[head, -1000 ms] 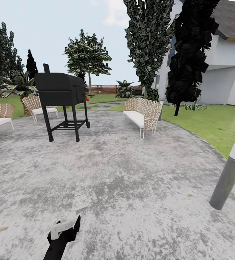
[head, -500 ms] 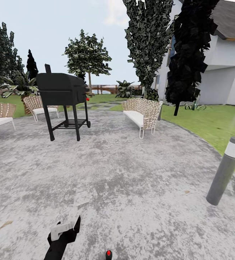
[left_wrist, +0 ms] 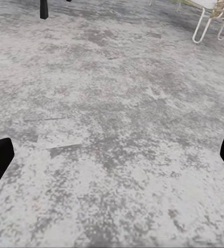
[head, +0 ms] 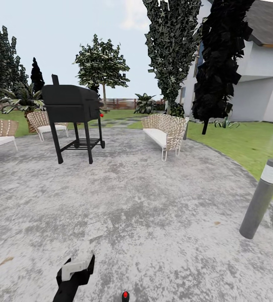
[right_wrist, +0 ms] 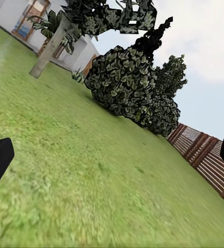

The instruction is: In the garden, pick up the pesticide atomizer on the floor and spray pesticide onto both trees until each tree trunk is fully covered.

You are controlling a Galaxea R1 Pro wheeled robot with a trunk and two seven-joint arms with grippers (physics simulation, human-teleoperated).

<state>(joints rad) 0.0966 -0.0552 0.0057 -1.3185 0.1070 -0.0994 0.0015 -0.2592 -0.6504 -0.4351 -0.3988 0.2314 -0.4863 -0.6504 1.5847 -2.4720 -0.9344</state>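
Observation:
At the bottom edge of the head view a small dark thing with a red dot on top (head: 125,295) pokes into view; it looks like the pesticide atomizer, mostly cut off. My left gripper (head: 75,268) hangs low over the grey patio just left of it. The left wrist view shows it open (left_wrist: 112,160) with only paving between its fingers. My right gripper (right_wrist: 112,160) is open too, facing green lawn. A leafy tree (head: 102,63) stands far behind the grill and a taller one (head: 172,46) behind the bench. A grey-brown tree trunk (right_wrist: 49,49) shows in the right wrist view.
A black grill (head: 71,105) stands at the back left of the patio, with wicker chairs (head: 48,123) beside it and a wicker bench (head: 165,132) at the back right. A grey bollard light (head: 262,197) leans at the right edge. Lawn, a white house (head: 258,84) and a brown slat fence (right_wrist: 205,157) lie beyond.
The whole head view has shifted slightly, so the camera moved. The dark red-dotted thing has come into view at the bottom edge. My left gripper has hardly moved.

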